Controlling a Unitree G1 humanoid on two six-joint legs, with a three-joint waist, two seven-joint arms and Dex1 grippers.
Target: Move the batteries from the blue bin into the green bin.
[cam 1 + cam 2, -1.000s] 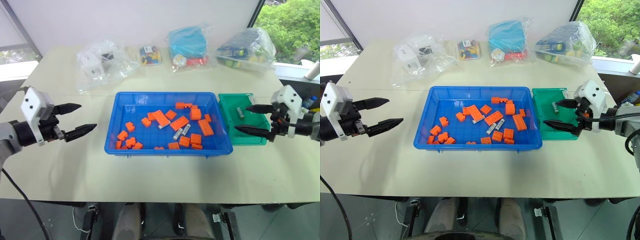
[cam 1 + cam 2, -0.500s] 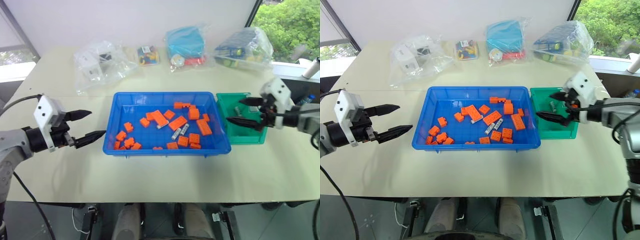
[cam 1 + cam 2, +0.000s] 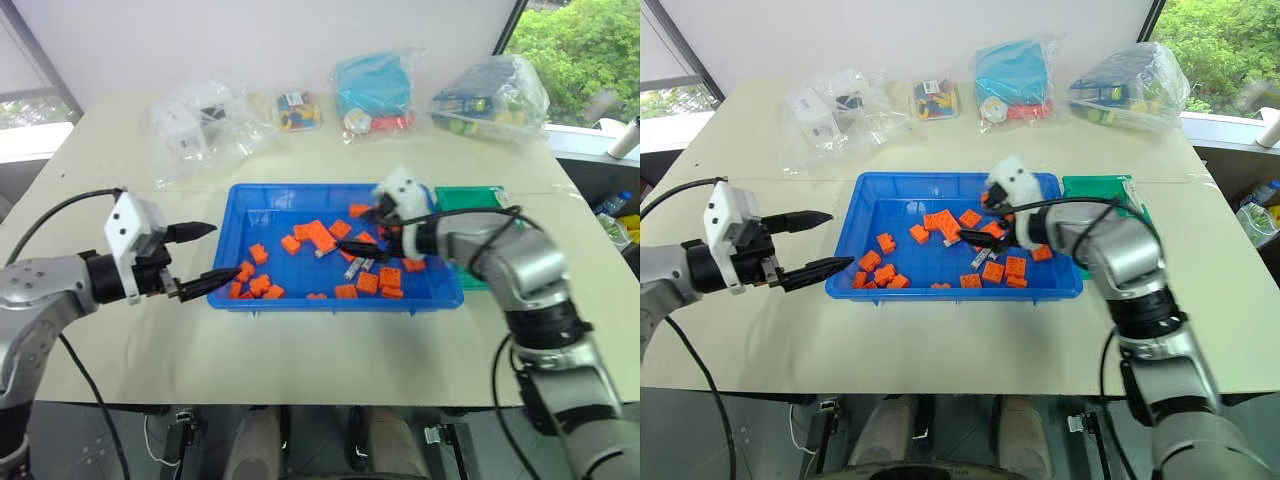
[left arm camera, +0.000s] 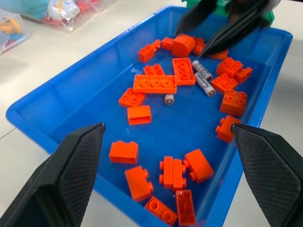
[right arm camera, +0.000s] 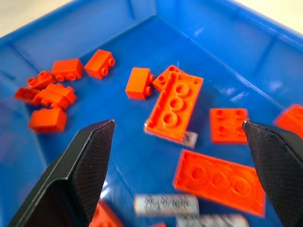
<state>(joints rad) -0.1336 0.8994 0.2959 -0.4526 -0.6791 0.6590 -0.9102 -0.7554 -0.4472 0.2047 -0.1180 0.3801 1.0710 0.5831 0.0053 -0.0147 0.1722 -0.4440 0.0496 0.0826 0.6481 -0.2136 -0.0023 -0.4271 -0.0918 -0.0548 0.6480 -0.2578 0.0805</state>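
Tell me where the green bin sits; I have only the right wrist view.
Observer: The green bin stands just beside the blue bin, at its end on the robot's right. The right arm partly covers it.
Operator: Report the left gripper.
Observer: The left gripper is open and sits at the blue bin's opposite end, with its lower fingertip by the rim.
Operator: Name what lies beyond the blue bin.
Observer: Four clear plastic bags of items lie along the table's far side. One of them holds a teal box.
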